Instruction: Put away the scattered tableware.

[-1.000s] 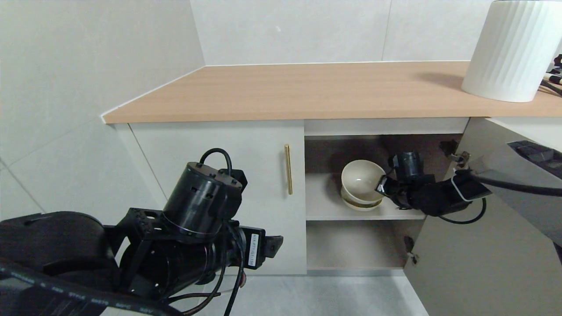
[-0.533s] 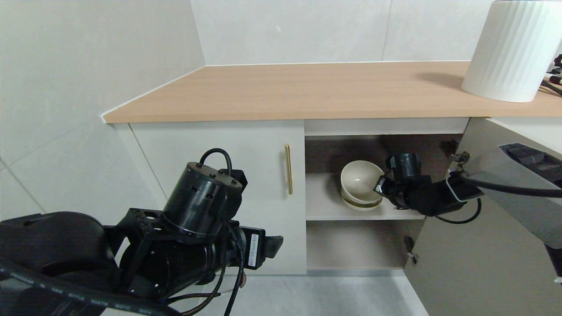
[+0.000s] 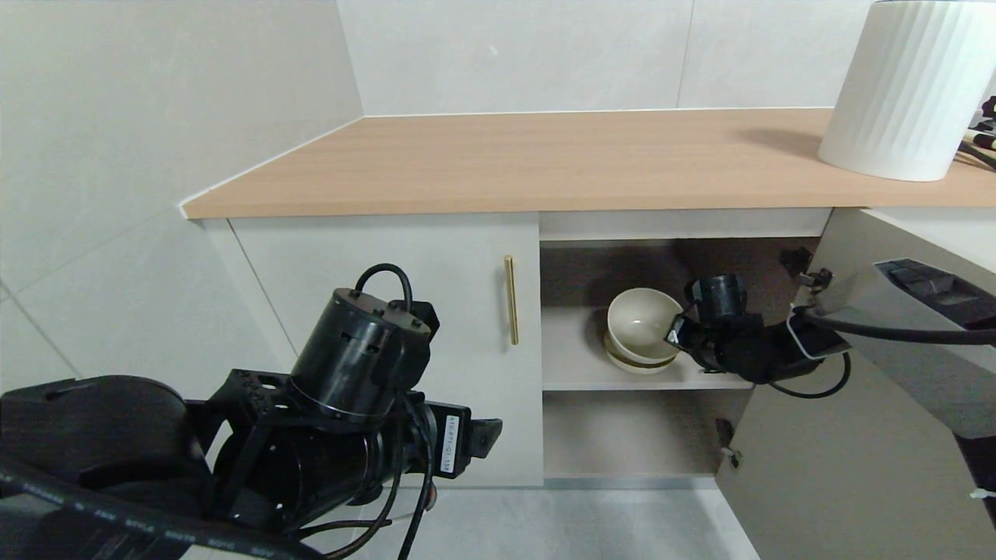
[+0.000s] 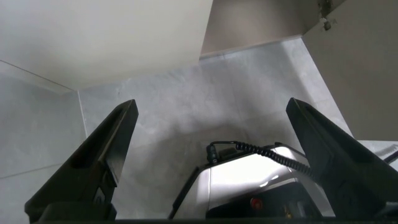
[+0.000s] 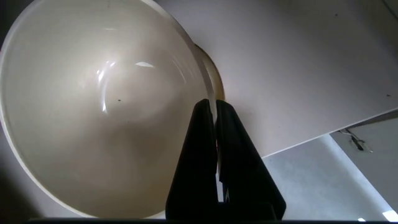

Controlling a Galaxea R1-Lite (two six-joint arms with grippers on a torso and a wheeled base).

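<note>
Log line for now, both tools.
right tool: shut on top bowl rim, tilted on lower bowl | on cabinet shelf | left tool: open, empty

Pale tiled wall (image 3: 506, 54) at 12 o'clock, wooden countertop (image 3: 545, 163) centre, white cabinet (image 3: 389, 311) beneath, open door (image 3: 817, 467) at 4 o'clock, grey floor (image 3: 560, 521) at 6 o'clock

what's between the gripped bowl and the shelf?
A second bowl, directly under the gripped bowl and resting on the shelf. Head view shows it.

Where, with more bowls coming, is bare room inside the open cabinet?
Upper shelf: bare strip between the closed white door and the stacked cream bowls. Bottom shelf: bare. Crowded beside the bowls, where the right gripper pinches one.
</note>
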